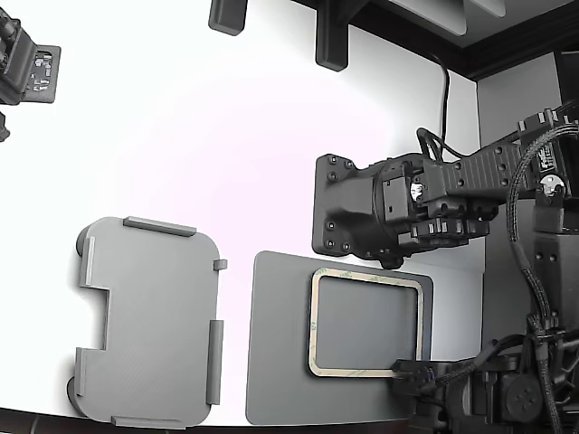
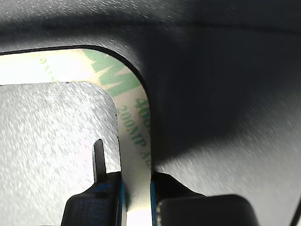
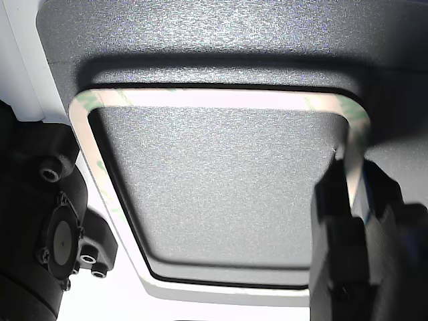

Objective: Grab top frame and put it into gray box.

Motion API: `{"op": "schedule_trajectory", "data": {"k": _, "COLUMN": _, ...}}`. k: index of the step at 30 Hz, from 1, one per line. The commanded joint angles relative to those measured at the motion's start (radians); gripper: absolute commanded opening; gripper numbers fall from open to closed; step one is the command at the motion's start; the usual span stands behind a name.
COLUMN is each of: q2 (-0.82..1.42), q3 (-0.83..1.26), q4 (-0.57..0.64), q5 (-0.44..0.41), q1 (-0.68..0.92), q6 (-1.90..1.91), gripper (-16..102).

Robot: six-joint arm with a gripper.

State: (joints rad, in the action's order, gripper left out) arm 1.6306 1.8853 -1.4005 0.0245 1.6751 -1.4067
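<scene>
The top frame (image 1: 366,277) is a thin tan rounded rectangle with green print, lying on a dark gray mat (image 1: 276,344) at the exterior view's lower right. My gripper (image 1: 404,369) sits at the frame's near right corner. In the wrist view the gripper (image 2: 137,188) straddles one band of the frame (image 2: 134,122), with a blue-edged pad touching each edge of the band. The other view shows the same hold, my gripper (image 3: 354,194) on the frame (image 3: 200,99) beside a rounded corner. The light gray box (image 1: 149,325), a shallow tray, lies apart at the exterior view's left.
The base of my own black arm (image 1: 398,203) stands past the mat's far edge, just beyond the frame. Black fixtures (image 1: 330,41) stand at the table's back edge, and another dark device (image 1: 27,72) sits at the far left. White table (image 1: 226,163) shows between box and mat.
</scene>
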Motion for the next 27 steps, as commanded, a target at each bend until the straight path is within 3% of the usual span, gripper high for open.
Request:
{"op": "schedule_trajectory", "data": {"k": 1, "q2": 0.015, "q3": -0.114, "q4": -0.04, "q5": -0.008, "q1": -0.054, "q6": 0.011, "gripper": -11}}
{"op": "schedule_trajectory", "data": {"k": 5, "q2": -0.017, "q3": -0.268, "q4": -0.127, "q5": -0.031, "q1": -0.133, "q6": 0.1, "gripper": -11}}
{"op": "schedule_trajectory", "data": {"k": 8, "q2": -0.084, "q3": -0.46, "q4": -0.253, "q5": -0.098, "q1": -0.189, "q6": 0.272, "gripper": -11}}
{"op": "schedule_trajectory", "data": {"k": 11, "q2": -0.107, "q3": -0.563, "q4": -0.255, "q5": -0.166, "q1": -0.245, "q6": 0.52, "gripper": -11}}
{"op": "schedule_trajectory", "data": {"k": 15, "q2": -0.137, "q3": -0.652, "q4": -0.255, "q5": -0.298, "q1": -0.311, "q6": 0.824, "gripper": -11}}
{"op": "schedule_trajectory", "data": {"k": 20, "q2": -0.114, "q3": -0.647, "q4": -0.256, "q5": -0.525, "q1": -0.364, "q6": 1.284, "gripper": -11}}
{"op": "schedule_trajectory", "data": {"k": 22, "q2": -0.091, "q3": -0.643, "q4": -0.256, "q5": -0.549, "q1": -0.408, "q6": 1.539, "gripper": -11}}
{"op": "schedule_trajectory", "data": {"k": 27, "q2": -0.063, "q3": -0.655, "q4": -0.256, "q5": -0.555, "q1": -0.525, "q6": 1.643, "gripper": -11}}
